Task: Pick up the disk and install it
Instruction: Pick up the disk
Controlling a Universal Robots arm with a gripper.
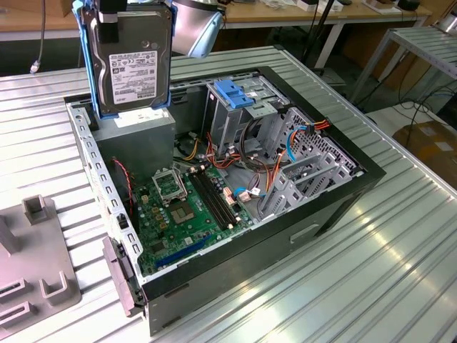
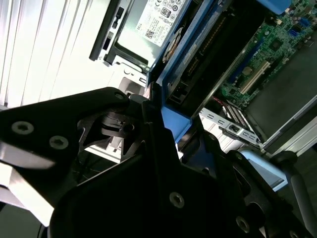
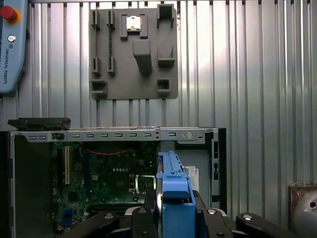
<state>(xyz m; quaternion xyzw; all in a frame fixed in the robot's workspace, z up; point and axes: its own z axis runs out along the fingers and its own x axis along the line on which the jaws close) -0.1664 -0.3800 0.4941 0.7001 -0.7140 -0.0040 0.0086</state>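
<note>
The disk (image 1: 132, 64) hangs upright above the far corner of the open computer case (image 1: 343, 200), on the exterior view's left. It is a dark grey drive with a white label facing the camera and a blue carrier frame around its edges. My gripper (image 1: 109, 25) grips its top edge and is shut on it. In the first wrist view the blue carrier edge (image 3: 173, 191) stands between my black fingers (image 3: 141, 218), over the case's motherboard (image 3: 109, 173). The second wrist view shows the carrier (image 2: 174, 121) and the drive's dark side (image 2: 218, 54) up close.
Inside the case a grey power supply box (image 1: 136, 132) sits right below the disk. A metal drive cage with a bare blue bracket (image 1: 235, 93) stands at the back, amid loose cables (image 1: 250, 168). A grey fixture plate (image 3: 133, 52) lies on the slatted table (image 1: 400, 250) beside the case. A pendant (image 3: 12, 44) lies farther off.
</note>
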